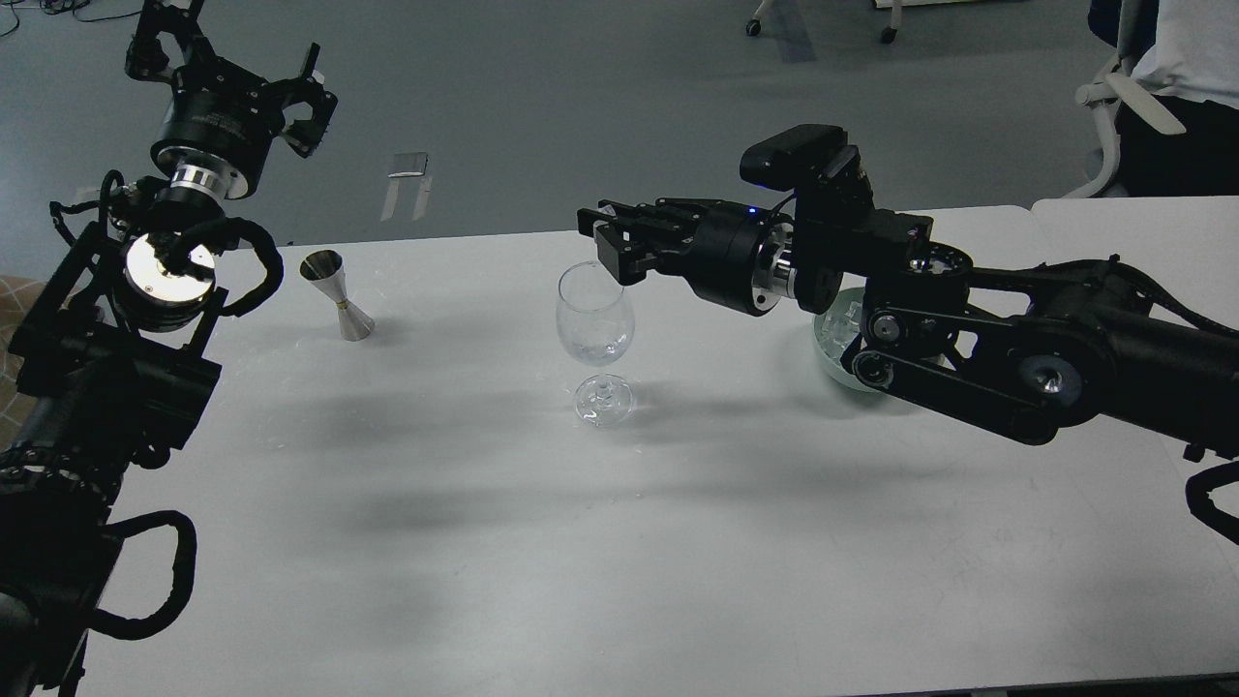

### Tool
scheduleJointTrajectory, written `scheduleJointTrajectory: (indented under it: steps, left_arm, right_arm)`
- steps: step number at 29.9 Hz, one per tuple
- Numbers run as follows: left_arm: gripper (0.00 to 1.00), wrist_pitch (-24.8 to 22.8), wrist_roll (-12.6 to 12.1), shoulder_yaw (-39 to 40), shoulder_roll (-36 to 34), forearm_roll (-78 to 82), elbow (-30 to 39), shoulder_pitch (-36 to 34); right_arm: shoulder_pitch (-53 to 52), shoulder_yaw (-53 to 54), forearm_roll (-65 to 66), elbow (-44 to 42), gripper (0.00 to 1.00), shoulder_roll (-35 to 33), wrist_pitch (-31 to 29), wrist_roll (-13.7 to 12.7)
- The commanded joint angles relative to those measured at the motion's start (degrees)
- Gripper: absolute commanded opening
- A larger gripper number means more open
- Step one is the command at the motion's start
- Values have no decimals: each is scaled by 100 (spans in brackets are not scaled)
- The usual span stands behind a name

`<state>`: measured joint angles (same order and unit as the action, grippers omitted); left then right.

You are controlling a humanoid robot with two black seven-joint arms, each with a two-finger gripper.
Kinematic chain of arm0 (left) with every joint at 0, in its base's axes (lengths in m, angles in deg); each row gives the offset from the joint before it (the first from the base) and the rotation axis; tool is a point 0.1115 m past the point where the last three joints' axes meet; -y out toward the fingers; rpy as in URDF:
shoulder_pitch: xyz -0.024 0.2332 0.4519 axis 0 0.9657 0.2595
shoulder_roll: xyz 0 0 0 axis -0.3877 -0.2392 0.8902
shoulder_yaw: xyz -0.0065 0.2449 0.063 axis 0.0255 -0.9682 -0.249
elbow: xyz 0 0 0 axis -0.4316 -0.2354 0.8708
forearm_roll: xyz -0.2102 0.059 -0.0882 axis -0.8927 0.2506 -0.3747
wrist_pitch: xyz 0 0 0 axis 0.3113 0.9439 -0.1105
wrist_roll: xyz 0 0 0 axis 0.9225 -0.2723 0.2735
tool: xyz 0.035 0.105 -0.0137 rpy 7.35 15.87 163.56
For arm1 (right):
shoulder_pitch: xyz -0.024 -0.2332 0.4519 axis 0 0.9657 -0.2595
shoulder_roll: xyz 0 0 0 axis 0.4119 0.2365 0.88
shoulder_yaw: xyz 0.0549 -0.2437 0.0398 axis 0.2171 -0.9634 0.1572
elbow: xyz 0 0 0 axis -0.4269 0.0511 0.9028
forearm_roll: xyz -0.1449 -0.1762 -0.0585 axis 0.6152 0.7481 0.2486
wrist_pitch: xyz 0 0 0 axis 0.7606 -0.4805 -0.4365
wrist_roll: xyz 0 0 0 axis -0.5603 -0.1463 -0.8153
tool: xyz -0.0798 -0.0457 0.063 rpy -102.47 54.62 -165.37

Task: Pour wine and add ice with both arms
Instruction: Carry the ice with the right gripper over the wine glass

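A clear wine glass [593,319] stands upright at the middle of the white table [619,542], with a little clear content at the bottom of its bowl. My right gripper [608,254] is just above the glass's far right rim. Its fingers are close together, and a clear piece of ice shows between them. The pale green bowl [829,341] of ice is mostly hidden behind my right arm. A steel jigger [339,295] stands at the back left. My left gripper [227,73] is raised above and left of the jigger, open and empty.
The table's far edge runs just behind the jigger and the glass. A second table [1142,208] adjoins at the right. A seated person on a chair [1162,87] is at the far right. My right arm spans the right half of the table.
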<state>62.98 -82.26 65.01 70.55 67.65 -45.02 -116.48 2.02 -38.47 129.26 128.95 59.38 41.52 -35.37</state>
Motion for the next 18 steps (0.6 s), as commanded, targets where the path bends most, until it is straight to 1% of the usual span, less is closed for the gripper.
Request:
scheduleJointTrajectory:
  steps: [1,9,18]
  left_arm:
    - [97,1,-4,-1,-6,0,0,7]
    - [97,-17,-4,-1,-33,0,0,7]
    - [97,-25,-4,96,-33,0,0,7]
  right_arm:
    - [2,-39,-1,15,13,57,-2,6]
    - [-33,-48,-1,-47,13,286,-2,6]
    - [-155,-48,-1,-486,14,620,-2,6]
